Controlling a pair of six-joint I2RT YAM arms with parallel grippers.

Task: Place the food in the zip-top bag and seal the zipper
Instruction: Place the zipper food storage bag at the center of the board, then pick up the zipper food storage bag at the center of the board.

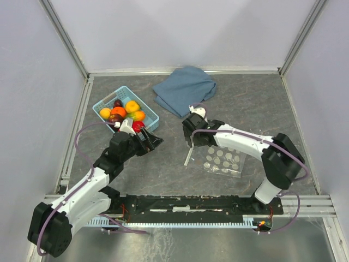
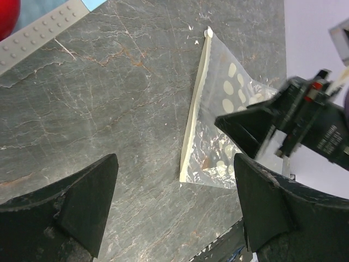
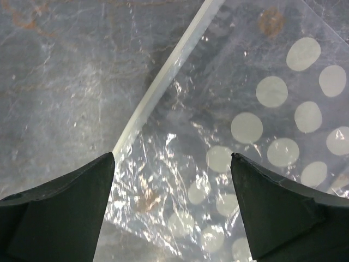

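The zip-top bag point(image 1: 222, 159) lies flat on the table, clear with white dots; it also shows in the left wrist view point(image 2: 229, 109) and the right wrist view point(image 3: 262, 125). Its zipper point(image 1: 189, 155) runs along the left edge as a pale strip point(image 2: 194, 114) point(image 3: 163, 82). The food point(image 1: 125, 112), red, orange, yellow and dark purple toy fruits, sits in the light-blue basket point(image 1: 109, 97). My right gripper point(image 1: 191, 143) point(image 3: 172, 158) is open and empty just above the bag's zipper-side corner. My left gripper point(image 1: 154, 143) point(image 2: 174, 164) is open and empty, left of the bag, by the basket.
A folded blue cloth point(image 1: 184, 88) lies at the back middle. The right gripper's black body point(image 2: 289, 123) shows in the left wrist view over the bag. A red fruit point(image 2: 6, 16) shows at that view's top left corner. Metal frame rails edge the table.
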